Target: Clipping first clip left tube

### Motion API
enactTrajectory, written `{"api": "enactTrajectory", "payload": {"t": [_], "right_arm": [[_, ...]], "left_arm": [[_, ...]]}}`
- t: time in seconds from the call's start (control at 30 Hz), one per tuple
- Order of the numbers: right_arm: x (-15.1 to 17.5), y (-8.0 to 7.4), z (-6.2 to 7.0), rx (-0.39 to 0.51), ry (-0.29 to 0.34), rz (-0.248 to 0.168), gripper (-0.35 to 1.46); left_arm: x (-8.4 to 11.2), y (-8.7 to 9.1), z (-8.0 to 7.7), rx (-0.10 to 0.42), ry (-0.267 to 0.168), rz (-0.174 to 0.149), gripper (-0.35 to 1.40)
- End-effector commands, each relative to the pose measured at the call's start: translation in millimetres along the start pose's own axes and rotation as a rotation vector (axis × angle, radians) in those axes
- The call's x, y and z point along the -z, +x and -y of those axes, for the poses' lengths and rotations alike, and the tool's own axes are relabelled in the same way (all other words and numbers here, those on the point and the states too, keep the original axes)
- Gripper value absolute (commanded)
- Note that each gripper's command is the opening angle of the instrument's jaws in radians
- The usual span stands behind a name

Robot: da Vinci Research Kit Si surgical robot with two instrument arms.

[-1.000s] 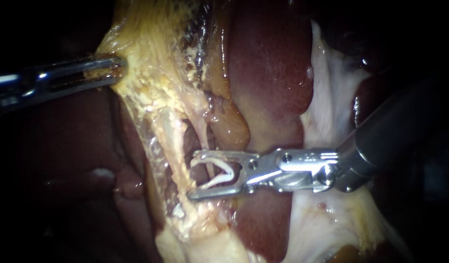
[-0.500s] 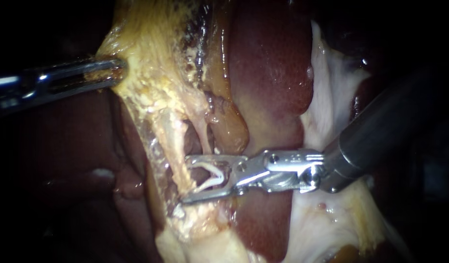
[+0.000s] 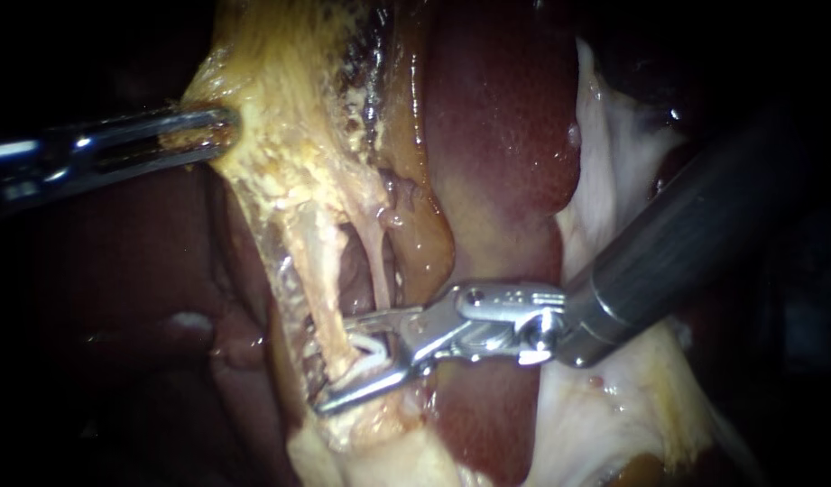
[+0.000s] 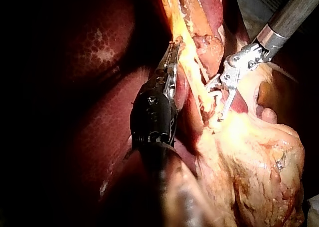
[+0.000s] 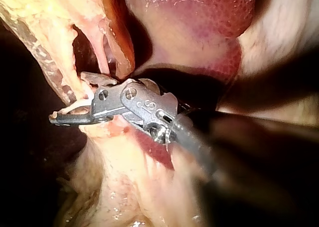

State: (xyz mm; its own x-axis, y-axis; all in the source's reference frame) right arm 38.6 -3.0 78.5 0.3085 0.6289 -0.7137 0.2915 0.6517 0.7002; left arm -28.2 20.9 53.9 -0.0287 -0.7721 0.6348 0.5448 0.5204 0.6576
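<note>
Two roles: left instrument clamps yellow tissue taut so right instrument, jaws narrow around a clip, apparently straddles the left tube.

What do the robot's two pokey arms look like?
The left instrument is thin, shiny silver metal with long slotted jaws. The right instrument has a dark grey round shaft, a silver hinged wrist with little round pins, and two slim silver jaws.

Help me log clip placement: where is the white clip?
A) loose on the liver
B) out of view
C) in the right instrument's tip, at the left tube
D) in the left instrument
C: the white clip sits at the tip of the right instrument, against the left tube; the left instrument grips only yellowish tissue.
</note>
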Motion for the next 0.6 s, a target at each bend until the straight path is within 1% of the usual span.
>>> {"api": "enactTrajectory", "payload": {"t": [0.03,0.23,0.4,0.53,0.6], "right_arm": [[-0.1,0.1,0.0,0.002,-0.001,-0.004,0.57],[-0.6,0.4,0.0,-0.008,0.000,-0.019,0.56],[-0.6,0.4,0.2,-0.008,0.001,-0.019,0.53],[-0.6,0.4,0.2,-0.008,0.001,-0.019,0.44],[-0.5,0.4,0.3,-0.008,0.001,-0.019,0.35]], "left_arm": [[0.0,0.0,0.0,0.000,0.000,-0.001,-0.35],[-0.2,0.1,0.1,0.000,0.001,-0.001,-0.35],[-0.2,0.1,0.1,0.000,0.001,-0.001,-0.35],[-0.2,0.1,0.1,0.000,0.001,-0.001,-0.35],[-0.2,0.1,0.1,0.000,0.001,-0.001,-0.35]]}}
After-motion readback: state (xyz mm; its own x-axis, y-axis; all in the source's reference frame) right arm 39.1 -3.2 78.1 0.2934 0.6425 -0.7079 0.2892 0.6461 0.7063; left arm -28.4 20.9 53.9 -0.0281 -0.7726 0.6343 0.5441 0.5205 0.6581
